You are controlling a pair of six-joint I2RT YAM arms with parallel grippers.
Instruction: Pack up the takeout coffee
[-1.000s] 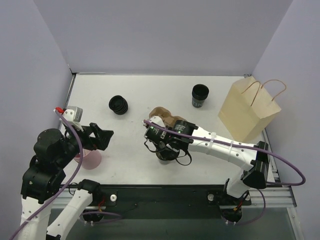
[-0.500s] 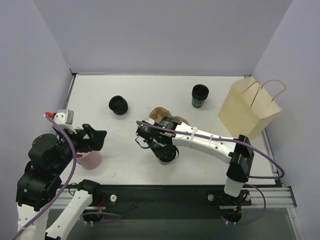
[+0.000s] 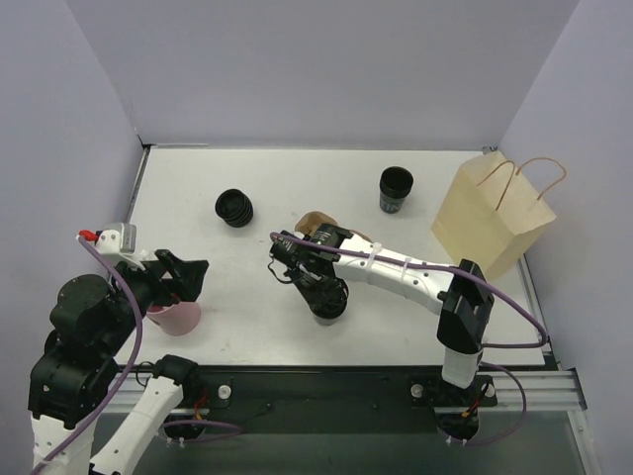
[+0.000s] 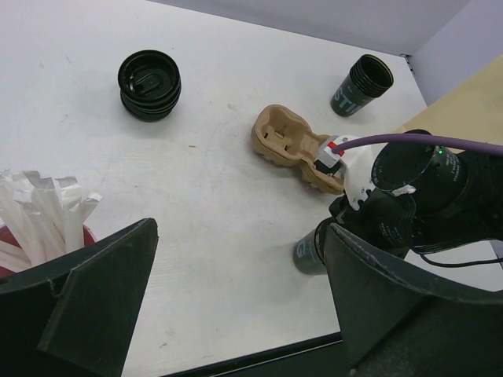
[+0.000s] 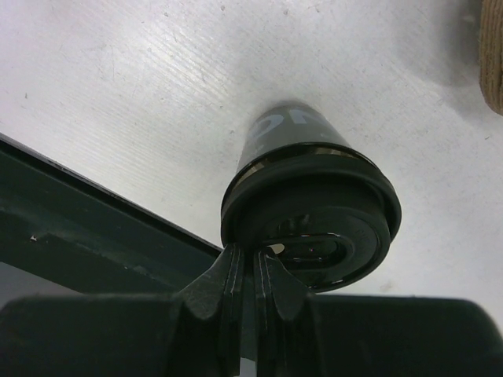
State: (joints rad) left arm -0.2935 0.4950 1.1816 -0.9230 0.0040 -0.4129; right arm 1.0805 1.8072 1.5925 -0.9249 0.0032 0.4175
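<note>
Two fingers [image 5: 234,283] of the right gripper [image 5: 250,258] are clenched together with only a sliver between them, their tips at the near rim of the round black lid [image 5: 314,224]. Whether they nip that rim or merely touch it, I cannot tell. The lid caps the takeout coffee [image 5: 287,129], which stands upright on the white table [image 5: 118,71], close to its near edge.

Seen from overhead and reckoned from the cup, the brown pulp carrier [image 3: 316,222] lies at twelve o'clock, near but apart. A stack of loose lids [image 3: 234,207] sits at ten o'clock, a stack of lidless cups [image 3: 396,188] at one o'clock, and a tan paper bag [image 3: 490,223] with handles at two o'clock, well apart.

At nine o'clock the left gripper [image 4: 240,236] hangs above the table with its jaws released wide and nothing between them. It is just beside a pink cup [image 3: 176,317] full of white straws [image 4: 39,208].
</note>
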